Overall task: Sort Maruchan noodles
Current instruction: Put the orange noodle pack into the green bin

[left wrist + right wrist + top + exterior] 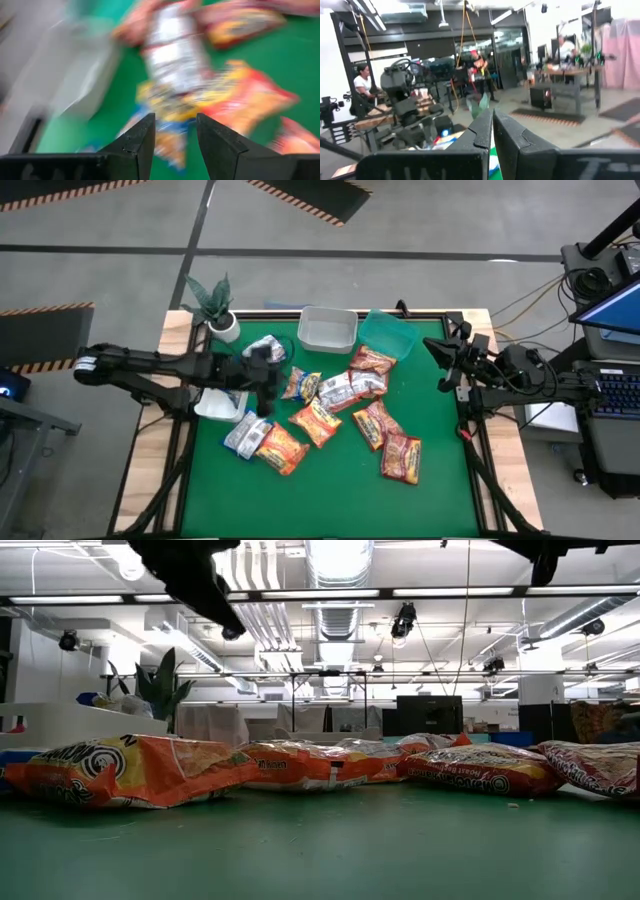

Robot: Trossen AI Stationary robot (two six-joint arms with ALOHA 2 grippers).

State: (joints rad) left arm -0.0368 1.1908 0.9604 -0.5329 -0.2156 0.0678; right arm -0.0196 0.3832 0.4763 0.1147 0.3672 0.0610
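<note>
Several Maruchan noodle packets lie flat on the green mat (330, 490): orange ones (283, 448) (315, 422), dark red ones (402, 457) (372, 362), a blue-and-white one (247, 435) and a silvery one (350, 388). My left gripper (272, 390) hovers above the left end of the pile, tilted downward and open. Nothing is between its fingers (175, 122); a blurred blue-and-yellow packet (170, 100) lies beyond them. My right gripper (445, 365) waits shut (492, 135) at the mat's right edge, raised and pointing level.
A clear tub (327, 328) and a teal tub (388, 332) stand at the mat's far edge. A white tub (215, 402) sits at the left under my left arm. A potted plant (215, 305) stands at the far left corner. The near part of the mat is bare.
</note>
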